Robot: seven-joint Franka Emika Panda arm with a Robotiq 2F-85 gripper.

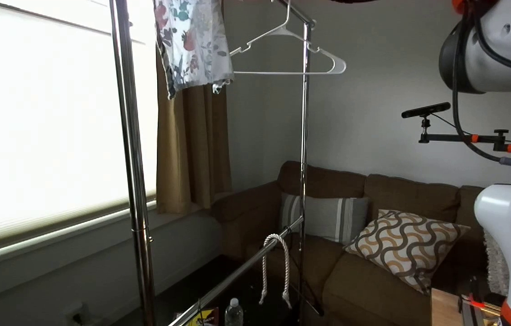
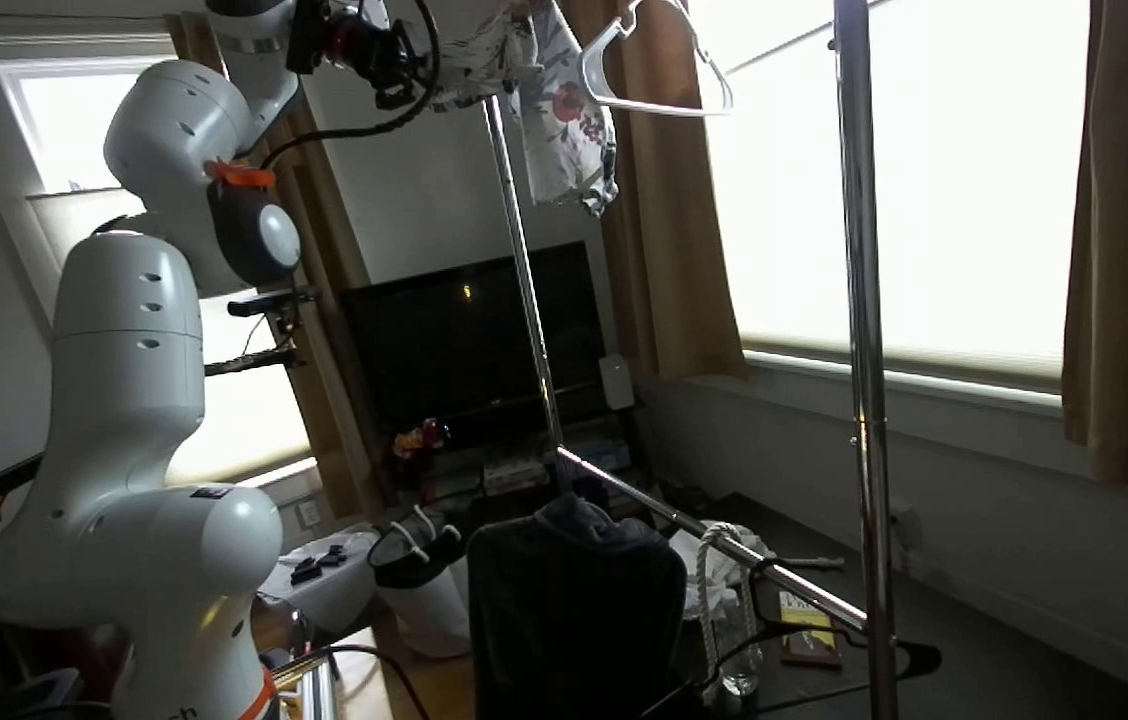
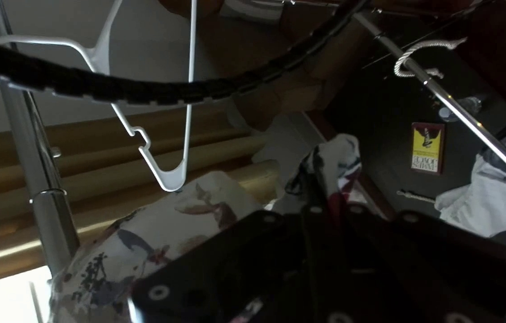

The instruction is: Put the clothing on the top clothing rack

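The clothing, a white garment with leaves and red flowers, hangs beside the white hanger in both exterior views (image 1: 196, 45) (image 2: 569, 125). In the wrist view it spreads at lower left (image 3: 203, 211). My gripper (image 3: 334, 211) is shut on a bunched part of it, which sticks out beyond the fingertips. In an exterior view the gripper (image 2: 424, 85) is at the top, left of the garment. The top clothing rack shows as a short rail piece (image 1: 297, 11) and at left in the wrist view (image 3: 40, 152). The garment covers part of it there; whether it rests on it I cannot tell.
A white hanger (image 1: 282, 31) hangs beside the garment, also in the wrist view (image 3: 136, 130). Metal uprights (image 1: 131, 158) (image 2: 864, 350) flank the space. The low rail (image 1: 237, 276) carries a rope (image 1: 276, 267). A dark-covered chair (image 2: 574, 600) stands below. A cable (image 3: 159, 92) crosses the wrist view.
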